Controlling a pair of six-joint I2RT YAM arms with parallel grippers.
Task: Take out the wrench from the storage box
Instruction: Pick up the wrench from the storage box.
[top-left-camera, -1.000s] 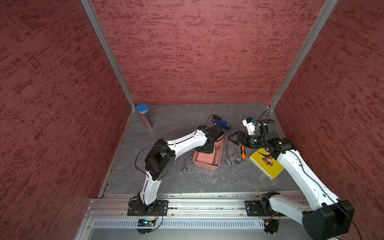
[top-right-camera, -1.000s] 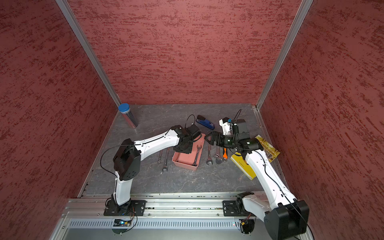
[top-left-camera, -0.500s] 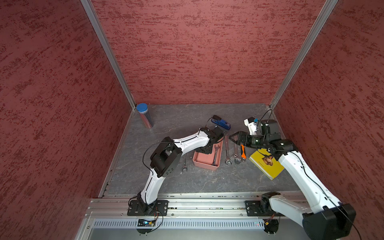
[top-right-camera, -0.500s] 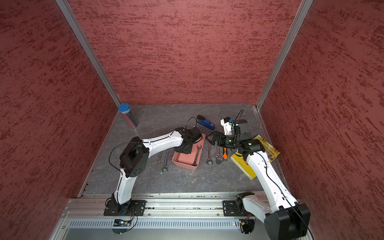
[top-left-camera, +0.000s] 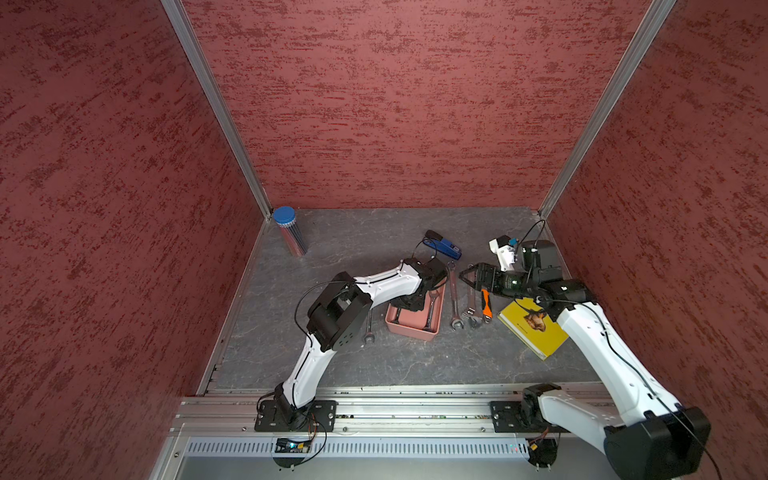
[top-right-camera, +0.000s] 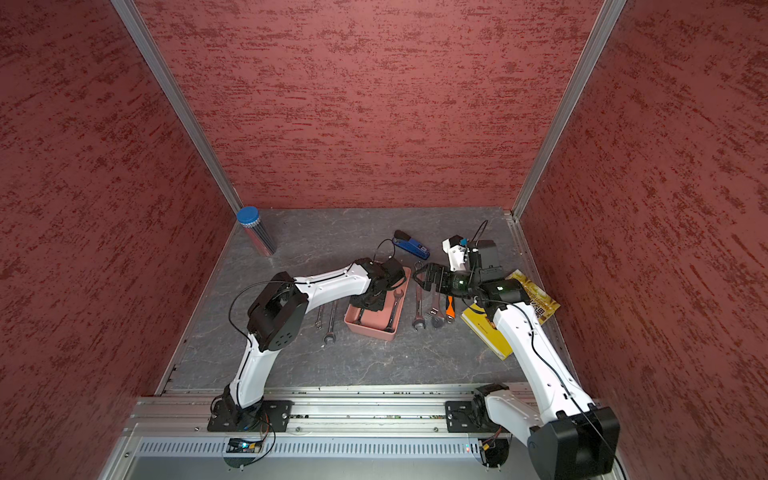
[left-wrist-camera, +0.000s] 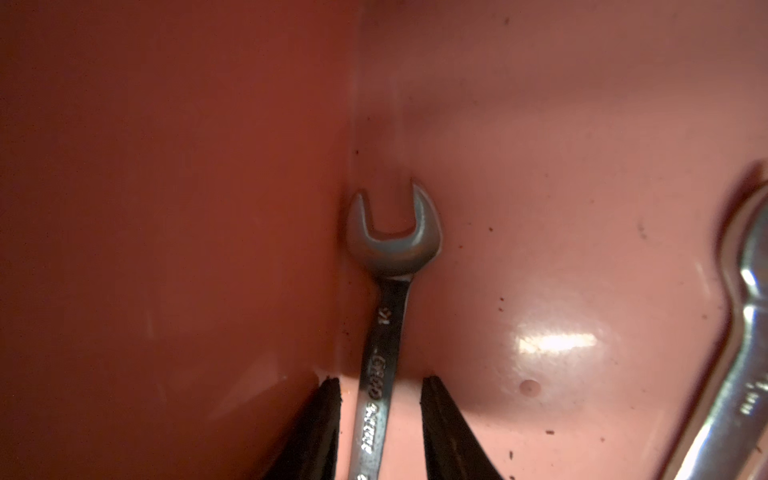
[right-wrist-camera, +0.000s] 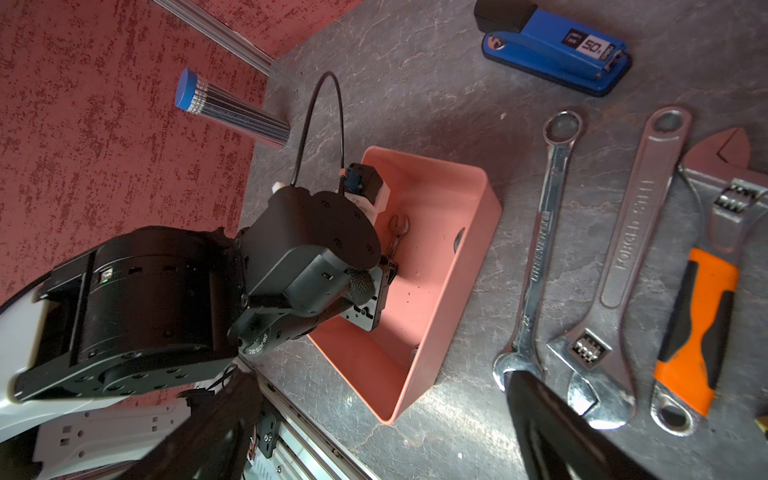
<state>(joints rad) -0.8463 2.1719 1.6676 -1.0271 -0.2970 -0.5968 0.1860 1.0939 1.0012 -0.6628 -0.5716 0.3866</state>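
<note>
The salmon-pink storage box (top-left-camera: 411, 332) (top-right-camera: 370, 330) sits mid-table. My left gripper (top-left-camera: 409, 305) (top-right-camera: 368, 305) reaches down into it. In the left wrist view a small open-end wrench (left-wrist-camera: 390, 241) lies along the box's wall (left-wrist-camera: 166, 208), its shaft running between the two black fingers of the open left gripper (left-wrist-camera: 380, 380), with a gap on each side. A larger wrench (left-wrist-camera: 748, 311) (top-left-camera: 431, 309) lies along the opposite wall. My right gripper (top-left-camera: 464, 279) (right-wrist-camera: 378, 376) hovers wide open to the right of the box (right-wrist-camera: 478, 216), holding nothing.
A combination wrench (top-left-camera: 454, 299), a steel adjustable wrench (top-left-camera: 471, 303) and an orange-handled one (top-left-camera: 485, 303) lie right of the box. Two slim wrenches (top-right-camera: 330, 320) lie left of it. A yellow book (top-left-camera: 532, 328), a blue stapler (top-left-camera: 444, 246) and a blue-capped tube (top-left-camera: 289, 232) stand around.
The left arm's elbow has swung to the right, toward the box, while its gripper stayed inside the box. The right arm has barely moved.
</note>
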